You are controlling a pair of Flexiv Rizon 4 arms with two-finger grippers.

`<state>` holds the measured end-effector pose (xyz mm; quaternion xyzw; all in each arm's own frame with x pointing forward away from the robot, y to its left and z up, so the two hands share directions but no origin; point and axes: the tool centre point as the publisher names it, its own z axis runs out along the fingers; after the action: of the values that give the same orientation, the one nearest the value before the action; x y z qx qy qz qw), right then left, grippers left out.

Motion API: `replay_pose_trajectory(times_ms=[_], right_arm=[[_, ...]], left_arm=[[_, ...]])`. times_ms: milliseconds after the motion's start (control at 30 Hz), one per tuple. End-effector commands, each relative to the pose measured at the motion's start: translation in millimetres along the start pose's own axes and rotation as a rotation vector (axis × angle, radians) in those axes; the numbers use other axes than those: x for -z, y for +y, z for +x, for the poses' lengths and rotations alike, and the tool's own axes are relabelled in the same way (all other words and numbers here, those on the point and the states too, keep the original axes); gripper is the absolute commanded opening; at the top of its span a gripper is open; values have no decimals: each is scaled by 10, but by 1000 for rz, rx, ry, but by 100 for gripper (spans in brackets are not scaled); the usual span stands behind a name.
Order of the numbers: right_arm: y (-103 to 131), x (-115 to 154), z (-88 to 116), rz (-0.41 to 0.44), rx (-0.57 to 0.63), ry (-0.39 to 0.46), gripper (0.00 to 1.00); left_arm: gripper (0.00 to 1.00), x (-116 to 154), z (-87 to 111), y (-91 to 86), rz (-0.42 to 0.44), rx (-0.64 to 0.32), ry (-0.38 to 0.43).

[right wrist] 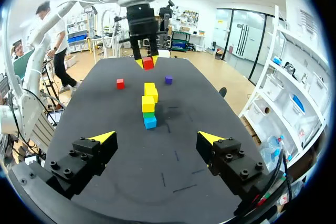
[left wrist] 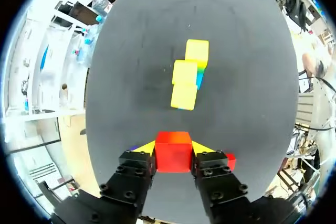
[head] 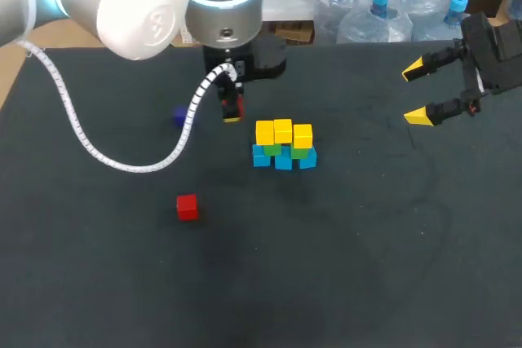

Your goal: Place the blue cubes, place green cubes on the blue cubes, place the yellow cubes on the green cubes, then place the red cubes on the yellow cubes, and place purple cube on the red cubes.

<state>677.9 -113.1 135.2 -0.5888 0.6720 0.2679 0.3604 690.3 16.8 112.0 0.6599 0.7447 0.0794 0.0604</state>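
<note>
My left gripper [head: 232,110] hangs above the table, left of the stack, shut on a red cube [left wrist: 173,152]; the same red cube [right wrist: 148,63] shows in the right wrist view. The stack has blue cubes [head: 283,160] at the bottom, green cubes [head: 300,152] on them and yellow cubes [head: 283,131] on top. Ahead of the left gripper [left wrist: 173,148], the yellow cubes [left wrist: 185,92] lie in a row. A second red cube [head: 187,207] lies on the table at the front left. A purple cube [head: 179,116] sits left of the left gripper. My right gripper [head: 420,91] is open and empty at the far right.
The dark table [head: 367,242] spreads wide to the front and right of the stack. A white ribbed cable [head: 122,160] hangs in a loop from my left arm over the table's left part.
</note>
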Motion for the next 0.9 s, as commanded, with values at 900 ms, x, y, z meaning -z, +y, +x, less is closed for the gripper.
replay_pose_trajectory(times_ms=[900], right_arm=[[-4, -7, 3, 0, 1, -1, 100]], left_arm=[[0, -20, -568, -235, 104, -77, -24]])
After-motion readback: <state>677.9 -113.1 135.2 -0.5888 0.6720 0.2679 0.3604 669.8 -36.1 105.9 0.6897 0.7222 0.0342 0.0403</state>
